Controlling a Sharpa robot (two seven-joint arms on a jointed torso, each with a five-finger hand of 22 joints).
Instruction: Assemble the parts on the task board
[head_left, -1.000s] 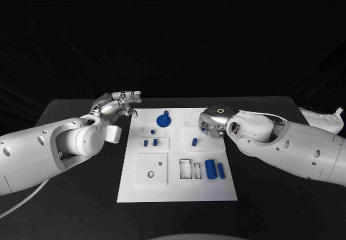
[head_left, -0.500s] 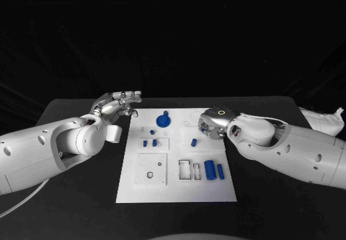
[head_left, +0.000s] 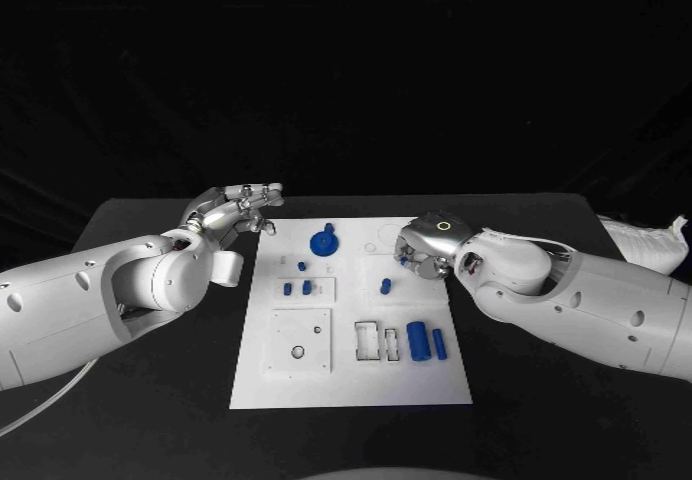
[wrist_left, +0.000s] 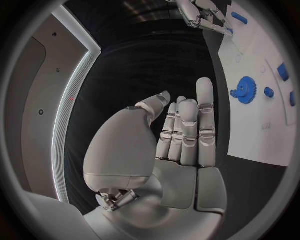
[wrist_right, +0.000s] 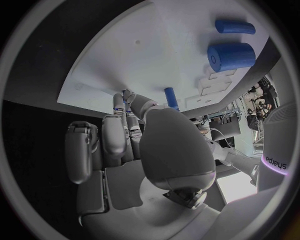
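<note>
2 hands are seen: the right hand, fingers curled on a small blue part, has been edged toward the task board; the left hand stays open, so no part seems grasped there yet.

Left hand: fingers extended and apart, holding nothing. Right hand: fingers curled, pointed downward, holding a small blue part.

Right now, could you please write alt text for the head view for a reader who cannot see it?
A white task board lies on a black table, bearing small blue parts including a gear. The left hand hovers beside the board's far left corner; the right hand is over its far right edge.
</note>
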